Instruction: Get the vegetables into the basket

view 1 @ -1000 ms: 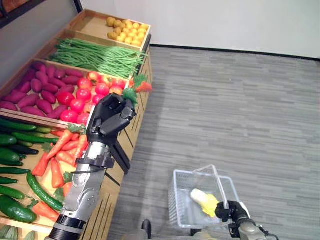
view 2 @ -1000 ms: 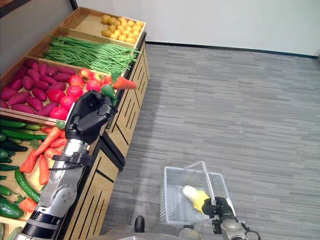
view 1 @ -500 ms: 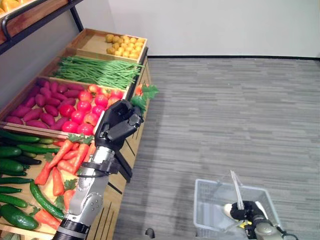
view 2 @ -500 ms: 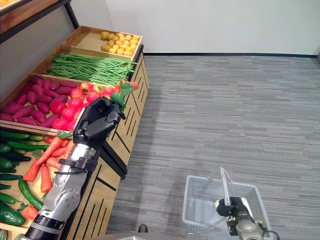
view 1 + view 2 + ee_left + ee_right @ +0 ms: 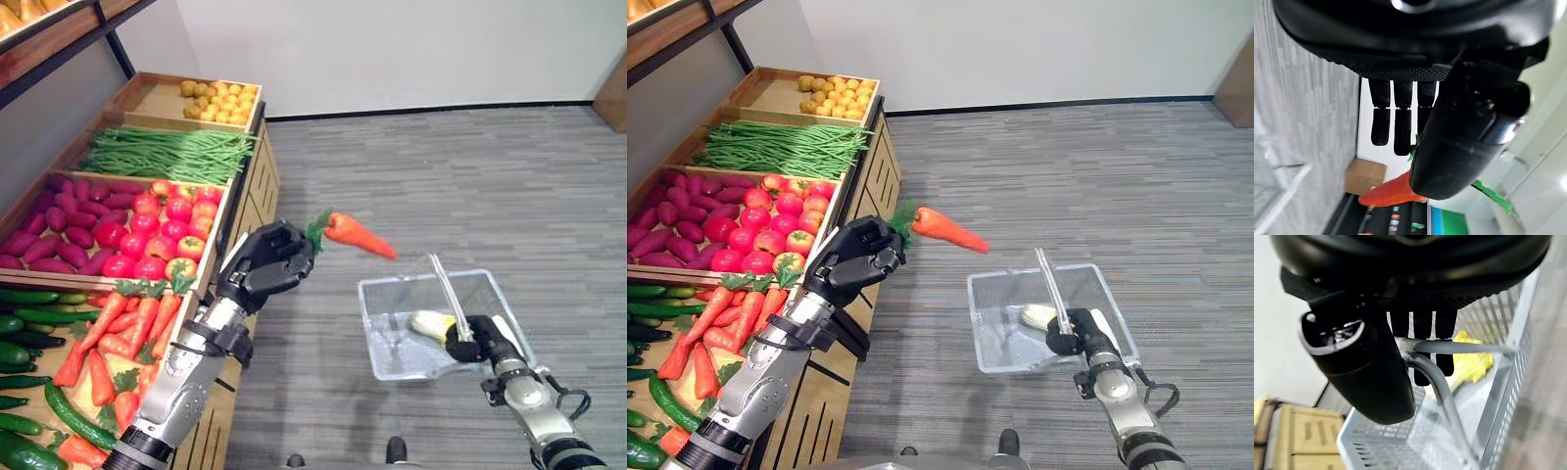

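Wide grey plank floor [image 5: 470,176] lies open beyond the wooden produce stand's edge [image 5: 235,211]. The left hand [image 5: 269,266], fingers curled, pinches the green leafy top of an orange carrot [image 5: 358,235], held in the air just beside the clear wire basket [image 5: 387,338]. The right hand [image 5: 1073,335] grips the basket's grey handle [image 5: 1050,284]; a yellow-leaved cabbage [image 5: 431,323] lies inside.

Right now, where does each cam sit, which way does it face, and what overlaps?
Left eye: head, looking down at produce shelf, floor; both arms show.
Right eye: head, same scene, slightly offset.
Left wrist: along left hand gripping carrot.
Right wrist: along right hand on basket handle, into basket.
Shared: carrot in eyes and left wrist; cabbage in eyes and right wrist.
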Available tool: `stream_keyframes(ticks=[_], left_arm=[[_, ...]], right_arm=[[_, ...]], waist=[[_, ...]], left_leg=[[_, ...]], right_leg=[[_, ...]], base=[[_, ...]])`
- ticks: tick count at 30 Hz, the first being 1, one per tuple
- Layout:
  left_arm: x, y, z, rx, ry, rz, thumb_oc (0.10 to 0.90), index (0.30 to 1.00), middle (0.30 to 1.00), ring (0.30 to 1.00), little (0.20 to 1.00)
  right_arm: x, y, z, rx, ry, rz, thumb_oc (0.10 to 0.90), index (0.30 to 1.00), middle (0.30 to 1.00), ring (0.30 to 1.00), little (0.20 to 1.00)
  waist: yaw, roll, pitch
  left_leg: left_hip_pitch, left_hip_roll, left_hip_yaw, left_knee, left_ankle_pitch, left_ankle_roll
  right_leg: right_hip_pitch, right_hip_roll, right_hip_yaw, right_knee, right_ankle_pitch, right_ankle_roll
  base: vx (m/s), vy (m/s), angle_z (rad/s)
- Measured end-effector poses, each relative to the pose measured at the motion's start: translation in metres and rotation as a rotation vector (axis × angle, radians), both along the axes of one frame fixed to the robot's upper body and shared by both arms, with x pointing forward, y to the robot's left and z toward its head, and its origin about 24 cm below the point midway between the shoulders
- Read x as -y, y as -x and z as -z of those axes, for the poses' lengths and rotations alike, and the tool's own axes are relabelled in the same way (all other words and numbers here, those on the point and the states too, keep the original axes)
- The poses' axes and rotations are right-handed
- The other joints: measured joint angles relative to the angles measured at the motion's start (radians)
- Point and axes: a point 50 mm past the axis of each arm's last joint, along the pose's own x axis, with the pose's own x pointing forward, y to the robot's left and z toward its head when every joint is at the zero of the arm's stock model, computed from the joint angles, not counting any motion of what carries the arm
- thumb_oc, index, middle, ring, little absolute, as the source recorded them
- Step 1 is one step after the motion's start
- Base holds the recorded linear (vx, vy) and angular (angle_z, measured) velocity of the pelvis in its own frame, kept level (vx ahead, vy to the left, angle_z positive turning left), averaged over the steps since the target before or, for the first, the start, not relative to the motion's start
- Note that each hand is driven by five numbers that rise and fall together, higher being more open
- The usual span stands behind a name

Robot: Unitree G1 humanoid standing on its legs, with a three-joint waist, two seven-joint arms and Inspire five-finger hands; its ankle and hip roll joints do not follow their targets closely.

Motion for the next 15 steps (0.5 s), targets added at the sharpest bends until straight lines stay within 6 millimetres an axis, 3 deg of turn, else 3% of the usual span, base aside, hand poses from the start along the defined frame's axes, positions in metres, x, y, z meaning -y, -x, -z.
stream_keyframes(ticks=[7, 15], left_arm=[[0.006, -0.009, 0.016, -0.048, -0.149, 0.033, 0.400, 0.300, 0.300, 0.300, 0.300], [-0.006, -0.019, 0.040, -0.109, -0.318, -0.052, 0.400, 0.300, 0.300, 0.300, 0.300]], right_arm=[[-0.037, -0.039, -0.030, 0.120, -0.016, -0.180, 0.400, 0.300, 0.300, 0.300, 0.300], [-0.069, -0.048, -0.053, 0.214, -0.104, -0.315, 0.400, 0.300, 0.300, 0.300, 0.300]], waist=[[0.001, -0.001, 0.000], [-0.001, -0.004, 0.002]], left_leg=[[-0.001, 0.001, 0.002, 0.000, 0.000, 0.000], [-0.001, 0.003, 0.005, 0.000, 0.000, 0.000]], right_leg=[[-0.001, 0.001, 0.001, 0.000, 0.000, 0.000], [-0.003, 0.003, 0.002, 0.000, 0.000, 0.000]], base=[[0.00, 0.000, 0.00], [0.00, 0.000, 0.00]])
